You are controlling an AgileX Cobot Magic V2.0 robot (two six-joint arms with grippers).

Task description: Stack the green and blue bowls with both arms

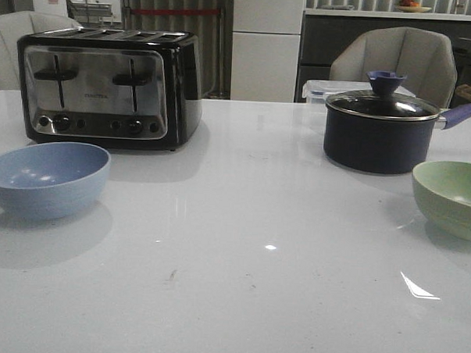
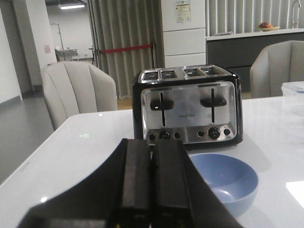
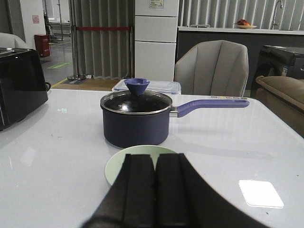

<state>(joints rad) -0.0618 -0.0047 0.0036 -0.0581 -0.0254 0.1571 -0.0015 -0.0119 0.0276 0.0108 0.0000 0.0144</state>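
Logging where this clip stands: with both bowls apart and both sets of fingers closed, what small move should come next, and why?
Probably open the left gripper and ease it toward the blue bowl. Both bowls sit untouched, the green bowl far across the table beside the saucepan, and the right gripper is shut on nothing too. Neither can grasp a rim while closed.

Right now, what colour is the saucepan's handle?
Purple saucepan handle, clearest in the right wrist view.

White table (image 1: 240, 247) carries toaster (image 1: 106, 89); blue bowl (image 1: 46, 178) just before it, saucepan (image 1: 382, 128), green bowl (image 1: 452, 195) far right of it.
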